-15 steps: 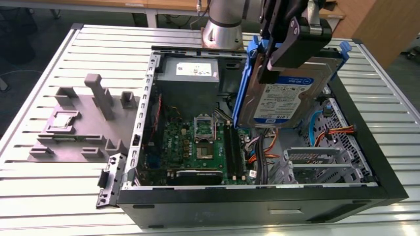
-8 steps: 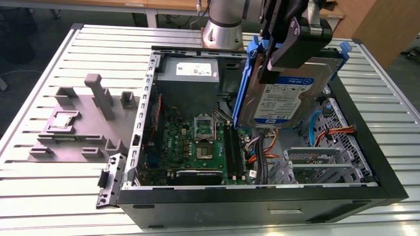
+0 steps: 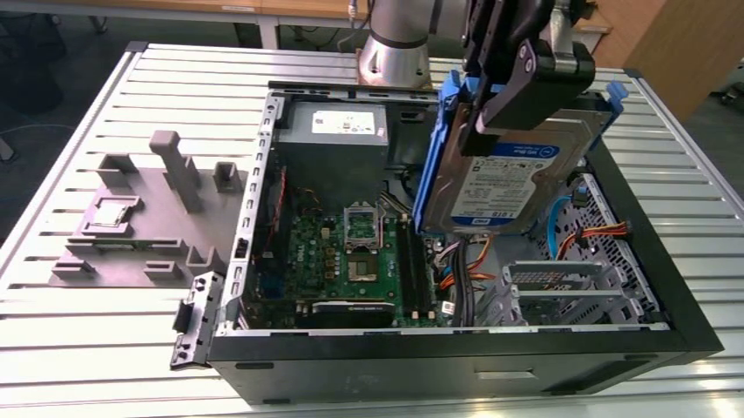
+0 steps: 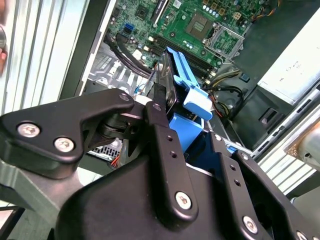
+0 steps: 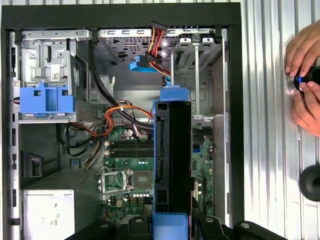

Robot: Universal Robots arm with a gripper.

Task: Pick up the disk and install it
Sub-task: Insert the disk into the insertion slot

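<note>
Silver-grey and flat, the rectangular disk (image 3: 511,178) with its white-and-blue label and blue plastic bracket hung in the exterior view above the open black computer case (image 3: 407,370). The black gripper (image 3: 511,100) had it clamped at its upper end. It stood on edge, tilted, with its label towards the camera. It hung over the cables between the green motherboard (image 3: 348,252) and the metal drive cage (image 3: 570,287) towards the exterior view's right. It touched no part of the case that I could make out. A grey power-supply box (image 3: 337,131) sat at the far end of the case, and a grey moulded fixture (image 3: 139,218) lay apart on the slatted metal table (image 3: 93,348).

In the second wrist view the black fingers (image 4: 167,155) were closed hard on the disk (image 4: 167,82), one to either side of it, with the blue bracket showing between them and the motherboard well below.

In the first wrist view the disk (image 5: 172,150) appeared edge-on over the board. The bare metal bays of the drive cage lay beyond it, and a blue plastic caddy (image 5: 47,97) sat in a separate bay to one side. A person's hand (image 5: 302,107) rested on the table outside the case, around a small dark object.

By my judgement the pick-up was done: the disk was off any surface and firmly gripped. The installing was not done, since the disk was seated in no bay and had yet to enter the case.
</note>
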